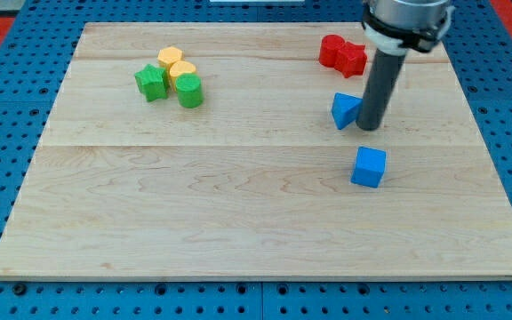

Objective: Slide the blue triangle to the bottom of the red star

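My tip [371, 127] rested on the board just right of the blue triangle [345, 110], touching it or very nearly so. There were no fingers to report — the arm ended in a plain dark rod that could neither open nor close on anything. The blue triangle lay on the right half of the wooden board [238, 213], near to and in front of the red star [353, 59], a little to its left, with a narrow strip of bare wood between the two.

The risk lay in the contact side. With my tip at the triangle's right, a push would likely have carried it leftward, off from under the star instead of settling it there. A slanted face could also have let the triangle spin or slip off the rod. A push toward the far edge that ran too long would probably have knocked the red star, or the second red block [331, 50] touching it on its left, out of place. The blue cube [369, 167], nearer the front edge, stood apart and seemed safe.

Counted: two blue blocks, two red, two green — a green star [151, 82] and a green cylinder [190, 92] — and two yellow blocks [176, 64], clustered far left. Eight in all.
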